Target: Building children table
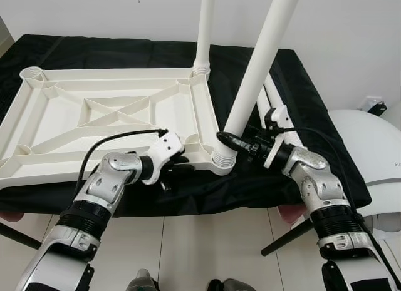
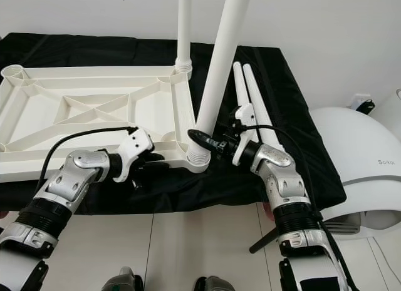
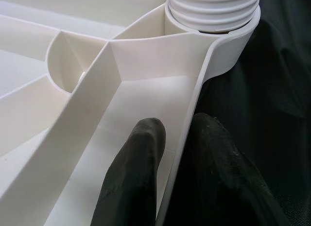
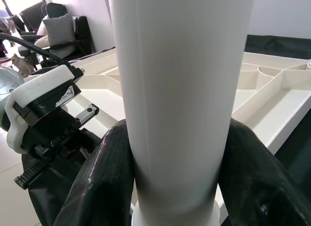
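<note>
- One white frame lay upside down on the black-covered tabletop.
- Two legs stood in its corner sockets: a far leg and a near leg.
- Two loose legs lay beside it.
- The left tool pinched the frame's near rim.
- The right tool clamped the near leg just above its socket.

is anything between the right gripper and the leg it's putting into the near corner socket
Nothing visible. The right gripper is already shut on the near table leg, whose base sits in the tabletop's corner socket.
</note>
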Controlling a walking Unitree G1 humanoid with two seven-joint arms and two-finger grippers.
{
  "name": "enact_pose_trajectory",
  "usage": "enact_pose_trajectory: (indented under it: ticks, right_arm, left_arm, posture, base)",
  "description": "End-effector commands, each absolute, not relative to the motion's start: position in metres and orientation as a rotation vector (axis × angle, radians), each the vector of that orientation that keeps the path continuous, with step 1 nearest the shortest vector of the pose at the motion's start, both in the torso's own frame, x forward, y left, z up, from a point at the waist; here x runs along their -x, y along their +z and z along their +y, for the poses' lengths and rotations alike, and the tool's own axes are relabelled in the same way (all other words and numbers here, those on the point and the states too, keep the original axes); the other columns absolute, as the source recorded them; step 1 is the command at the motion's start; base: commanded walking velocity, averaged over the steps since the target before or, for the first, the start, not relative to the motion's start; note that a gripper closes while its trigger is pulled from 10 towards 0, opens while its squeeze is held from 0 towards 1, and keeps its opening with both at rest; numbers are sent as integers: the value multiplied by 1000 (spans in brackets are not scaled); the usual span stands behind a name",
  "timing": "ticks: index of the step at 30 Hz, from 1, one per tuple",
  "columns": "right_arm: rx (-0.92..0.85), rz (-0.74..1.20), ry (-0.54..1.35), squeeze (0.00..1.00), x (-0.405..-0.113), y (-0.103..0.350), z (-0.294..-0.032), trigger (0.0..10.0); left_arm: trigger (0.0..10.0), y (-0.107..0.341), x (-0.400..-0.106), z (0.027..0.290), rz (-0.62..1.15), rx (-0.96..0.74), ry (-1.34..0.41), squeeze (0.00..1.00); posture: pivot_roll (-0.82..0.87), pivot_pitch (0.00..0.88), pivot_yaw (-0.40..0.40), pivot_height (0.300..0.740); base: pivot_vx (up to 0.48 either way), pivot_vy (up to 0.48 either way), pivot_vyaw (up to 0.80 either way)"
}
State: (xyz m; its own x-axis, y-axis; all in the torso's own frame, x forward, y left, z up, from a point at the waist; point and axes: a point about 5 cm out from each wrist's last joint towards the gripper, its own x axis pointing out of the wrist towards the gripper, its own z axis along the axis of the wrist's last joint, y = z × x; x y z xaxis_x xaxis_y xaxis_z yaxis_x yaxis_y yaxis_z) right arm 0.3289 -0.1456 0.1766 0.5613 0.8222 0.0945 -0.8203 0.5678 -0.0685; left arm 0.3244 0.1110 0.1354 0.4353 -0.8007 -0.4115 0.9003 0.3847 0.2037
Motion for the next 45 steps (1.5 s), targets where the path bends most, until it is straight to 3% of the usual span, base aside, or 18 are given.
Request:
enact_pose_trajectory:
  ticks: [1,45]
  right_arm:
    - [28,-76,965,0,-329,166,-145,10000]
    - [93,-58,1088,0,-315,147,-126,10000]
  left_arm:
    - [10000,133,-320,110,269,-419,-1117,0]
    - [10000,139,-319,108,256,-418,-1119,0]
  posture:
    - [24,58,-45,740]
    - [29,59,-42,740]
  base:
    - [0,0,0]
    - [0,0,0]
